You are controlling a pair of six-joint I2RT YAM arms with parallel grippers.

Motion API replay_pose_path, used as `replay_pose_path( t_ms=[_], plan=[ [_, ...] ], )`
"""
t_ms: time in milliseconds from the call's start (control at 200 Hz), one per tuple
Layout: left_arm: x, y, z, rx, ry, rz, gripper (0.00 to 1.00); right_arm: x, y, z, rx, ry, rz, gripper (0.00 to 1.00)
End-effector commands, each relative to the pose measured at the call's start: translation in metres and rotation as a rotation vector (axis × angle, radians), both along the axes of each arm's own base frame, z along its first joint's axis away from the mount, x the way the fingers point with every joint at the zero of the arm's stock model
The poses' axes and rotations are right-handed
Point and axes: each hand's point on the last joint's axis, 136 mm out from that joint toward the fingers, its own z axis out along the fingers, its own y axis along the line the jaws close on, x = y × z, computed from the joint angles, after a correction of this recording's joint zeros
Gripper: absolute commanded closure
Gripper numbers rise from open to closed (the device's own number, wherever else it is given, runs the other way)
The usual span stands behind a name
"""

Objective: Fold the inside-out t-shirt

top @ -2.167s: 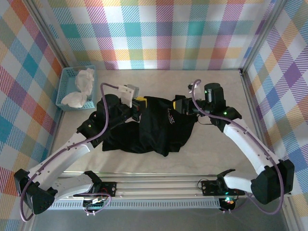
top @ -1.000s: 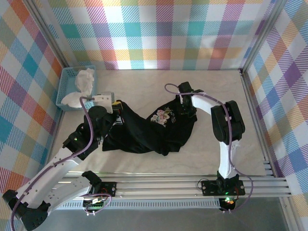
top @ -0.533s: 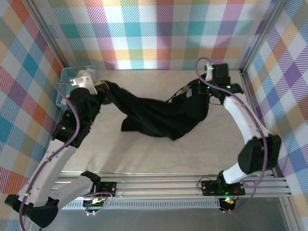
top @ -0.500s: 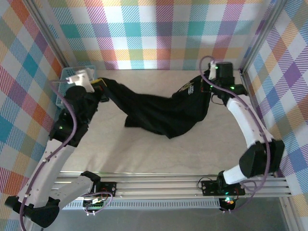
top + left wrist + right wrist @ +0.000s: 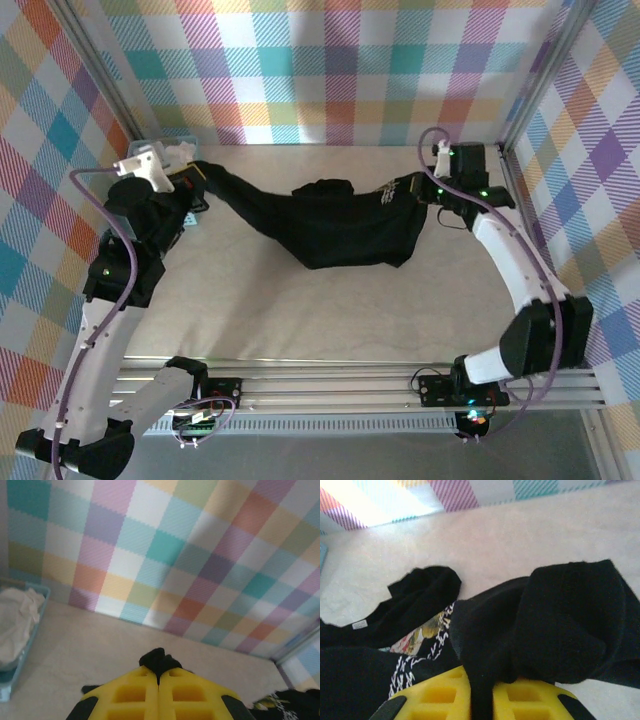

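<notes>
The black t-shirt (image 5: 330, 225) hangs stretched between both arms across the back of the table, sagging in the middle, with pale lettering (image 5: 390, 193) near its right end. My left gripper (image 5: 197, 172) holds its left end high at the back left, shut on a tuft of black cloth (image 5: 159, 659) that pokes out between the yellow fingers (image 5: 130, 692). My right gripper (image 5: 425, 186) at the back right is shut on a thick fold of the shirt (image 5: 555, 625); its yellow fingers (image 5: 435, 695) pinch the cloth, with the rose print and script (image 5: 422, 645) beside them.
A light-blue basket (image 5: 190, 143) with white cloth (image 5: 15, 625) sits at the back left, partly behind my left arm. Plaid walls close in the back and both sides. Bare table (image 5: 330, 310) lies in front of the shirt.
My left gripper has risen, and both grippers have pulled apart with the shirt. It was bunched on the table; now it is lifted and stretched into a band between them.
</notes>
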Motion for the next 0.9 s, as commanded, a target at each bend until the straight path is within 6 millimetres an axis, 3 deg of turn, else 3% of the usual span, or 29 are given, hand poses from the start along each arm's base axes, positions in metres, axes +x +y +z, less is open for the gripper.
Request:
replay_pose_path(
  t_ms=[0, 95, 140, 210, 325, 435, 540, 725, 895],
  plan=[
    [-0.006, -0.007, -0.01, -0.021, 0.02, -0.057, 1.0, 0.022, 0.02, -0.057, 0.062, 0.152, 0.05, 0.8],
    [-0.007, -0.014, -0.021, -0.029, 0.047, -0.096, 1.0, 0.042, 0.022, -0.096, 0.025, 0.278, 0.062, 0.71],
    [-0.007, -0.016, -0.026, -0.028, 0.06, -0.105, 1.0, 0.043, 0.023, -0.106, 0.028, 0.299, 0.065, 0.67],
    [-0.006, -0.017, -0.032, -0.026, 0.071, -0.113, 1.0, 0.034, 0.024, -0.111, 0.042, 0.298, 0.066, 0.59],
    [-0.004, -0.019, -0.039, -0.016, 0.086, -0.121, 1.0, 0.0, 0.009, -0.126, -0.007, 0.328, 0.026, 0.47],
    [-0.002, -0.021, -0.044, -0.019, 0.091, -0.125, 1.0, -0.03, -0.007, -0.14, -0.052, 0.373, -0.019, 0.46],
    [0.002, -0.024, -0.047, -0.025, 0.1, -0.141, 1.0, -0.043, -0.018, -0.149, -0.043, 0.409, -0.057, 0.45],
    [0.002, -0.025, -0.048, -0.023, 0.105, -0.143, 1.0, -0.041, -0.022, -0.165, 0.101, 0.461, -0.09, 0.45],
    [0.001, -0.024, -0.048, -0.021, 0.104, -0.142, 1.0, -0.035, -0.021, -0.179, 0.133, 0.491, -0.099, 0.47]
  ],
)
